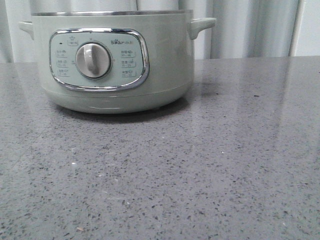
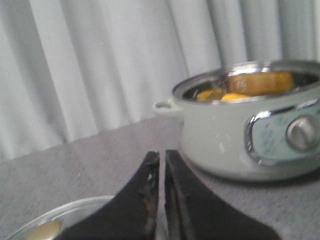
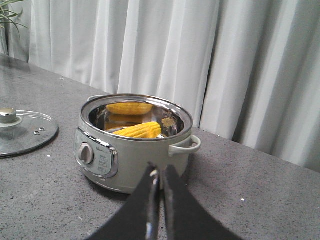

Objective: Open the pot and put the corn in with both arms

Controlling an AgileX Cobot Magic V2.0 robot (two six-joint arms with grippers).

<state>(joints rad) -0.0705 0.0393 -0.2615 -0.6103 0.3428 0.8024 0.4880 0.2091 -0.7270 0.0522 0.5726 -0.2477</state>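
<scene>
The pale-green pot stands at the back left of the grey table, with no lid on it. The right wrist view shows it open with the yellow corn lying inside and mirrored on the steel wall. The left wrist view also shows the pot with the corn in it. My left gripper is shut and empty, above the table beside the pot. My right gripper is shut and empty, in front of the pot. Neither gripper shows in the front view.
A glass lid with a steel knob lies flat on the table beside the pot; its rim also shows in the left wrist view. White curtains hang behind the table. A plant leaf shows at the far corner.
</scene>
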